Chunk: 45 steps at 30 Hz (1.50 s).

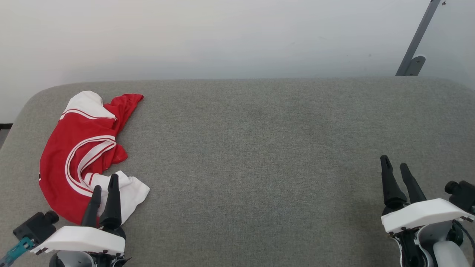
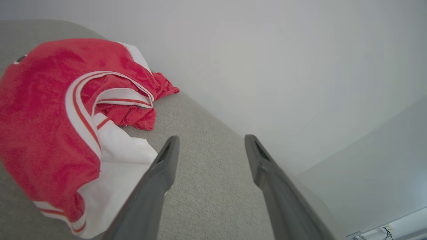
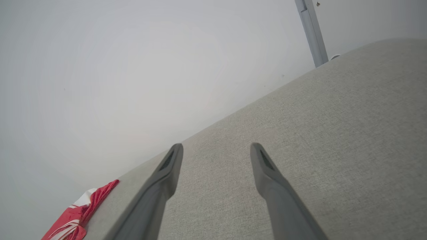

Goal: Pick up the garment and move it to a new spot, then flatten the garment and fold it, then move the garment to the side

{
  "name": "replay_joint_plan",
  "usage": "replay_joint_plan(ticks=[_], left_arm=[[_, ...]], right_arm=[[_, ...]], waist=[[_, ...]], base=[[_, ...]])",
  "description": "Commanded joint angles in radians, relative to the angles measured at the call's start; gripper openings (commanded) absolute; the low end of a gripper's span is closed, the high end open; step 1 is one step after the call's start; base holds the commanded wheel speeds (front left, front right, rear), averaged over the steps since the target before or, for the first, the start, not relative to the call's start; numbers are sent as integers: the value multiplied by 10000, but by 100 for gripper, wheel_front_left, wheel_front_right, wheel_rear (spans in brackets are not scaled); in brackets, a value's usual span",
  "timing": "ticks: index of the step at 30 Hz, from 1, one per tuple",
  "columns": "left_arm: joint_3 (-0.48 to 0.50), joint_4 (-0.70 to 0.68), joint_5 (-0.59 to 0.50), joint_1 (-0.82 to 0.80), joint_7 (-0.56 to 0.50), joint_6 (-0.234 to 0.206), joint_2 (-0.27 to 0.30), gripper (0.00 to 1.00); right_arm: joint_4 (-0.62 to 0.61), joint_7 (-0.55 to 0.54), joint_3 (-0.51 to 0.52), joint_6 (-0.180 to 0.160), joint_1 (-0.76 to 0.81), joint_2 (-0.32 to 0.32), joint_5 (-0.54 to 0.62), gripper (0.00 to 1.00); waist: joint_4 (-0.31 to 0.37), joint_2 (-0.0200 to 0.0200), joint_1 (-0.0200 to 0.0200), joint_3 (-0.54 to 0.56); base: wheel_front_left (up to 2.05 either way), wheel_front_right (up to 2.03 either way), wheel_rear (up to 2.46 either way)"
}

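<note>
Left gripper (image 1: 105,181) at near left corner of table (image 1: 259,148), fingers wide, empty. Right gripper (image 1: 394,161) at table's near right corner, wide, empty. Shirt (image 1: 70,148) crumpled on table's left end, white sleeve nearest left fingertips.

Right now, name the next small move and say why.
Probably ease the left pincer down onto the shirt's near white sleeve and close. The shirt lies crumpled at the table's left end, unheld; that pincer is open right beside it, while the right pincer is far across.
</note>
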State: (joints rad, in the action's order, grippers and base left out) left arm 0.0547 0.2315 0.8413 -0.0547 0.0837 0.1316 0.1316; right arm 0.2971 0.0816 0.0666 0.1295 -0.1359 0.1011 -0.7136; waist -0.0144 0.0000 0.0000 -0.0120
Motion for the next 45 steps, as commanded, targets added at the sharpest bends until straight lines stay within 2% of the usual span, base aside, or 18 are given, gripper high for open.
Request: replay_joint_plan(ticks=[1,18,45], left_arm=[[-12,-171,-403,-52,105,-7,121,100],[-208,-299,-2378,142,608,-9,437,100],[-619,169,-4215,68,1229,-13,801,100]], right_arm=[[-85,130,-10,14,-301,13,451,100],[-96,526,282,15,-470,-160,3358,100],[46,993,429,13,-694,-310,5719,100]], waist=[[-1,0,0,4],[-25,0,0,49],[-125,0,0,-62]], base=[[0,0,0],[0,0,0],[0,0,0]])
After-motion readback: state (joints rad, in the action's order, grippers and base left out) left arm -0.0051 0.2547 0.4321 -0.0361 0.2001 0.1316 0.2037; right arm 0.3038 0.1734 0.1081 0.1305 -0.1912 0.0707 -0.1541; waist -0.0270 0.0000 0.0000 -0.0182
